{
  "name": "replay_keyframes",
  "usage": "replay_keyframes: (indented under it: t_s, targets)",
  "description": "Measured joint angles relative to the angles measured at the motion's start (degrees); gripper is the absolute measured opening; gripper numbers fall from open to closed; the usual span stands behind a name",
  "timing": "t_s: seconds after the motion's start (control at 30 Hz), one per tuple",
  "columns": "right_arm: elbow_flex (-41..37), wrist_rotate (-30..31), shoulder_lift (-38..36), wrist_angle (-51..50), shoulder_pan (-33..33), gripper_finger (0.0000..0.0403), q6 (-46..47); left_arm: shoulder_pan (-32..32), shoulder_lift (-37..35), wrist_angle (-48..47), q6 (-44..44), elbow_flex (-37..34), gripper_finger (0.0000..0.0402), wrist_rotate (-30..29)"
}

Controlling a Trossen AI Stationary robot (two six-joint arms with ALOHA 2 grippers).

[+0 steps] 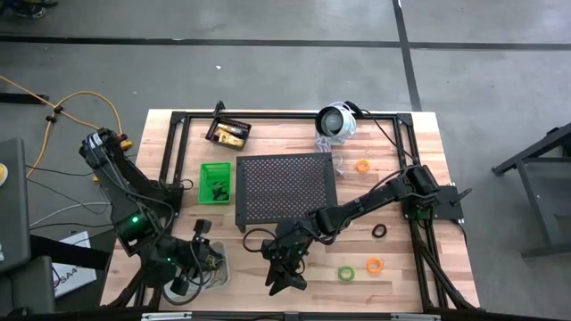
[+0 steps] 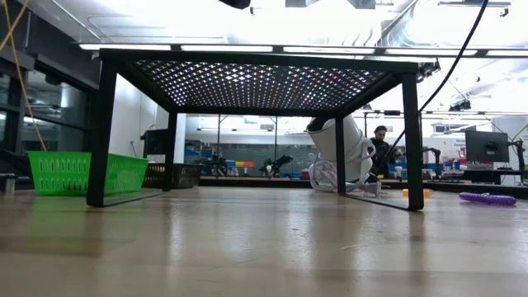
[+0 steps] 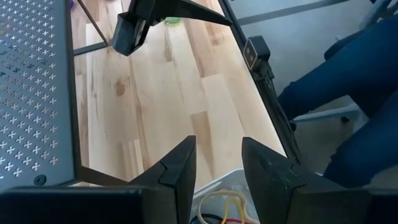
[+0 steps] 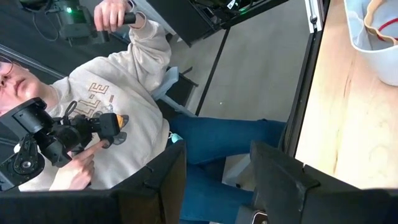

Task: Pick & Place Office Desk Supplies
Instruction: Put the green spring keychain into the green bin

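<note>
Wooden table (image 1: 393, 267): clear bin (image 3: 230, 202) beneath parted left jaws.

green bin (image 1: 215, 181), black perforated stand (image 1: 285, 187), orange loop (image 1: 375, 265).

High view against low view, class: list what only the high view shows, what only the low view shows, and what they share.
Only the high view: both arms, the left gripper over the clear bin, the right gripper at the near edge, both with jaws open, the black bin, the green loop. Only the low view: a purple loop and the room behind. Both: the green bin, the perforated stand, the round white device.
</note>
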Motion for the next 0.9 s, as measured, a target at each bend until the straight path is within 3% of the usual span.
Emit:
replay_keyframes:
  t_s: [0.9]
  targets:
    - [0.0, -0.13, 0.0, 0.0, 0.0, 0.0166, 0.02, 0.1, 0.0, 1.16, 0.0, 0.0, 0.0122, -0.08]
